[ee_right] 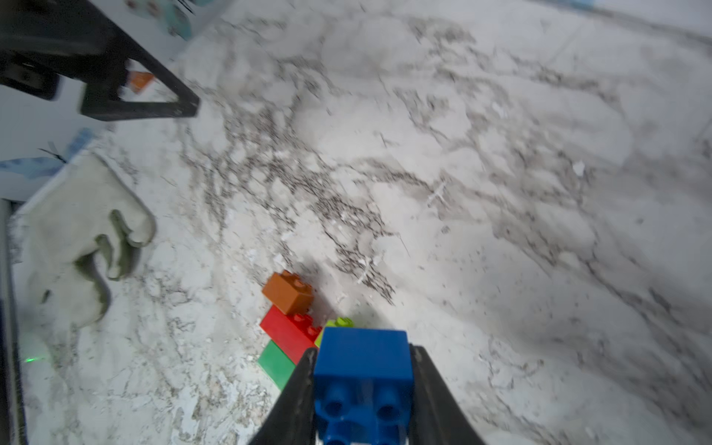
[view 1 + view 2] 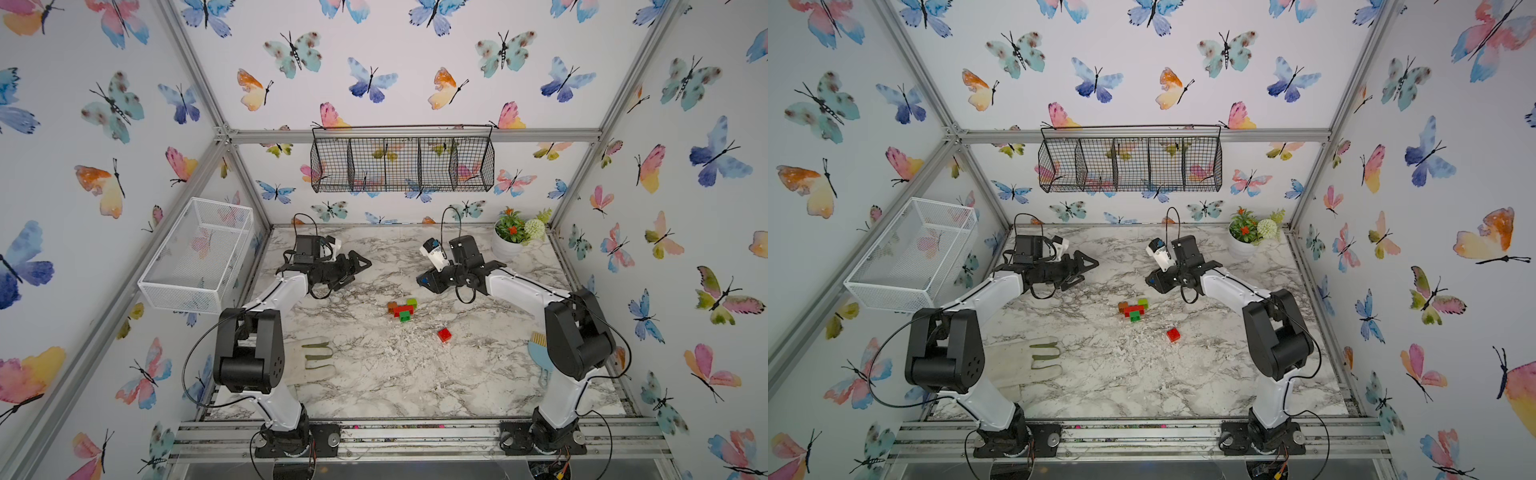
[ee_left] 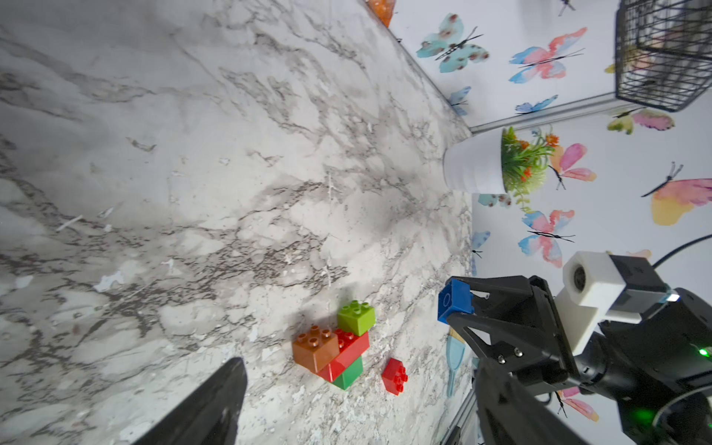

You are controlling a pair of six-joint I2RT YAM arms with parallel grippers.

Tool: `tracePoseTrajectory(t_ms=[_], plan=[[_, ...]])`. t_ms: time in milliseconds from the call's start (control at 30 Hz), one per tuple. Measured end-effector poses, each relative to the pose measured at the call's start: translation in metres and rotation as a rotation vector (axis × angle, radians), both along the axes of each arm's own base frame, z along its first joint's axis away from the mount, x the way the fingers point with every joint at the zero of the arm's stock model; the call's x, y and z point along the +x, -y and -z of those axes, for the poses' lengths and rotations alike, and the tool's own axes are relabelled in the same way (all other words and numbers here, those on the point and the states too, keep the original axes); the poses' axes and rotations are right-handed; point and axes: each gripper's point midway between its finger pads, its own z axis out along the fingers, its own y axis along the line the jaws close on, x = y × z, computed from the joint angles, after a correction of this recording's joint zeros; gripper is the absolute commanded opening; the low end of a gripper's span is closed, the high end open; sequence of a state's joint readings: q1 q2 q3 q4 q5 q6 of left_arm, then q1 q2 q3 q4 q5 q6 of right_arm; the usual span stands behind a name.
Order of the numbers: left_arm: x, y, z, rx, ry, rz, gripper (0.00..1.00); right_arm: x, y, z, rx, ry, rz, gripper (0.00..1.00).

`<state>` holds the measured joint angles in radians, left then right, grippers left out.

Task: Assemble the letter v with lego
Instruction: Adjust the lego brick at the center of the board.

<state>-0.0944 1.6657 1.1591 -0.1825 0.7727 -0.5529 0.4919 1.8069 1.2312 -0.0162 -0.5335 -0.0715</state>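
Observation:
The letter v (image 2: 402,310) (image 2: 1133,311) lies mid-table as a joined lego cluster: an orange brick (image 3: 314,348), a long red brick (image 3: 348,354), a dark green brick (image 3: 348,375) and a lime green brick (image 3: 356,316). A square red brick (image 2: 444,334) (image 3: 395,375) lies loose to the cluster's front right. My right gripper (image 2: 424,282) (image 1: 364,351) is shut on a blue brick (image 1: 364,370) (image 3: 454,300), hovering just behind and right of the cluster. My left gripper (image 2: 356,274) (image 3: 358,408) hangs open and empty to the back left of the cluster.
A pale work glove (image 2: 311,359) lies at the front left. A white flower pot (image 2: 509,245) stands at the back right. A blue brush (image 2: 538,353) lies by the right arm. A white mesh basket (image 2: 199,253) and a black wire basket (image 2: 401,164) hang on the walls.

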Motion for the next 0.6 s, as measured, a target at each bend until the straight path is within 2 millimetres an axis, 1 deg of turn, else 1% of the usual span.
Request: tracePoseTrajectory(t_ms=[67, 133, 233, 333, 467, 600], plan=[[-0.005, 0.003, -0.012, -0.019, 0.032, 0.026, 0.86, -0.005, -0.008, -0.019, 0.101, 0.116, -0.107, 0.11], [-0.011, 0.007, -0.019, -0.031, 0.051, 0.053, 0.85, -0.009, -0.012, -0.028, 0.150, 0.196, -0.207, 0.10], [-0.020, 0.015, -0.023, -0.017, 0.078, 0.100, 0.85, -0.018, -0.023, -0.038, 0.191, 0.294, -0.374, 0.10], [-0.031, 0.032, -0.023, 0.008, 0.096, 0.172, 0.83, -0.027, -0.031, -0.048, 0.226, 0.390, -0.519, 0.08], [-0.046, 0.059, -0.027, 0.050, 0.108, 0.261, 0.80, -0.044, -0.032, -0.051, 0.258, 0.469, -0.642, 0.07], [-0.049, 0.080, -0.042, 0.077, 0.151, 0.304, 0.78, -0.044, -0.034, -0.045, 0.257, 0.482, -0.690, 0.06]])
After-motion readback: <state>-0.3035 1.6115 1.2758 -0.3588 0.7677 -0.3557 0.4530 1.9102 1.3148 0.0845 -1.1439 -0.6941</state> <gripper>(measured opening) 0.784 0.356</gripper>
